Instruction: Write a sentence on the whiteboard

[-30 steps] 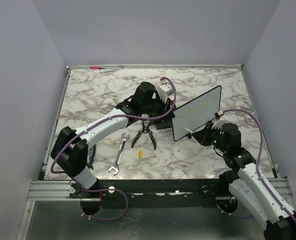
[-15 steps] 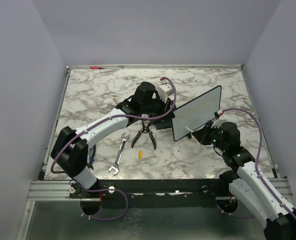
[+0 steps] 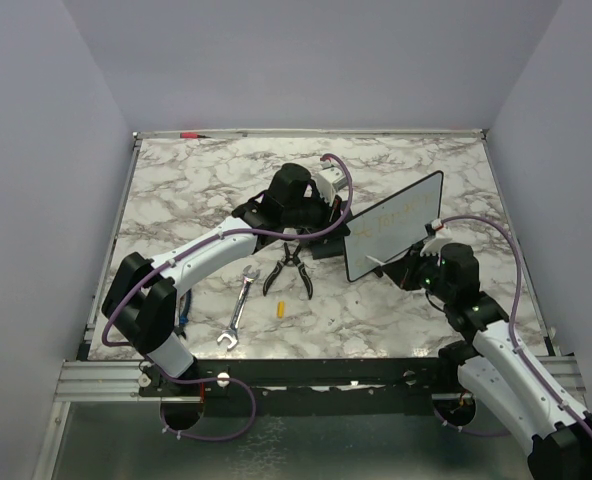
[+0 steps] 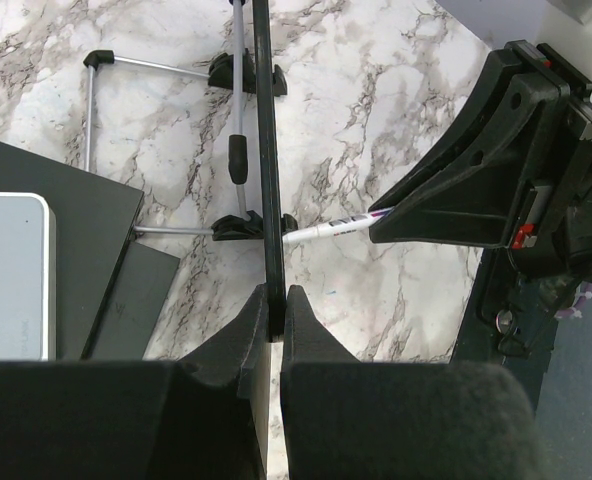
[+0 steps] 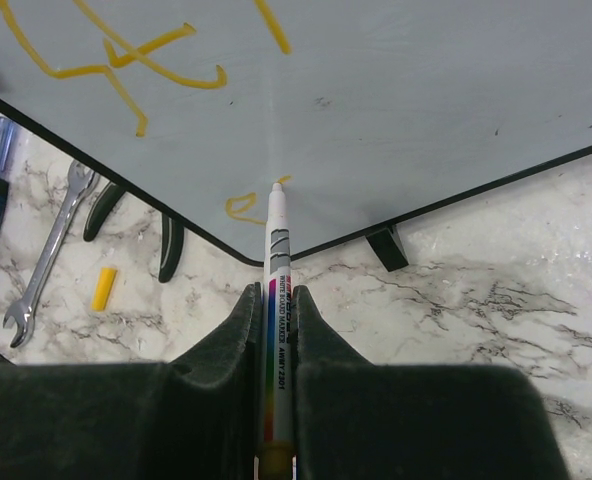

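The board (image 3: 394, 225) stands tilted on its feet at the right of the counter (image 3: 176, 190), between the two arms. The left hand (image 4: 271, 300) is closed on the board's thin black edge, pinching it from both sides, which should steady it. The right hand (image 5: 273, 300) pinches a pen (image 5: 278, 240) lengthwise between its fingers, with the tip against the white face near the board's lower corner, just beside a small yellow curl. Higher up, yellow strokes of the sentence (image 5: 126, 62) cross the face, but the words cannot be read here. Writing looks to be under way, with a lower line just begun. The next move likely calls for drawing the tip sideways with light, even pressure and lifting it between letters, while the left hand grips firmly so the board does not rock on its stand. The tip sits close to the frame, so strokes would need to be small. Pliers (image 3: 292, 256), a wrench (image 3: 240, 300) and a small yellow piece (image 3: 280, 308) lie nearer the front, apart from the work.
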### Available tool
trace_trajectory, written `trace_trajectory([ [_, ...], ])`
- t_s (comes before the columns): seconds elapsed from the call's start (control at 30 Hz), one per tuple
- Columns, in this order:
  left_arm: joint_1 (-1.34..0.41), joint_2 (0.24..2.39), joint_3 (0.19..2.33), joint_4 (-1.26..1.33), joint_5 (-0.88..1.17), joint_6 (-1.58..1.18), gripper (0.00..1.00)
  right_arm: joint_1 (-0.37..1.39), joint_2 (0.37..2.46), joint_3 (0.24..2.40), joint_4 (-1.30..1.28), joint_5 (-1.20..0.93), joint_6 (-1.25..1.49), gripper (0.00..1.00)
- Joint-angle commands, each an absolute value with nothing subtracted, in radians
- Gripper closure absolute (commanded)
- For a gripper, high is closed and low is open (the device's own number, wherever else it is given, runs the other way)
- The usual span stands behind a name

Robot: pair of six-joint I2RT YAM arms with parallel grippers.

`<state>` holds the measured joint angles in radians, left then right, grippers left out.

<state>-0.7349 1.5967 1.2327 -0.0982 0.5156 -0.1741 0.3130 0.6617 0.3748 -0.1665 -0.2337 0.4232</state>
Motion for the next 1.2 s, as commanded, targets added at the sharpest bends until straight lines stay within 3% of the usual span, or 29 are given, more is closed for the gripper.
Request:
trace_trajectory([
  [0.0,-0.746,1.617,1.250,-0.131,0.578,-0.177,1.00,0.316,0.677,0.391,-0.143,-0.271,0.408,0.99],
  [0.43,-0.746,1.615,1.250,-0.132,0.578,-0.175,1.00,0.316,0.726,0.405,-0.176,-0.190,0.431,0.99],
  [1.17,-0.746,1.614,1.252,-0.133,0.578,-0.176,1.00,0.316,0.599,0.381,-0.173,-0.154,0.434,0.99],
])
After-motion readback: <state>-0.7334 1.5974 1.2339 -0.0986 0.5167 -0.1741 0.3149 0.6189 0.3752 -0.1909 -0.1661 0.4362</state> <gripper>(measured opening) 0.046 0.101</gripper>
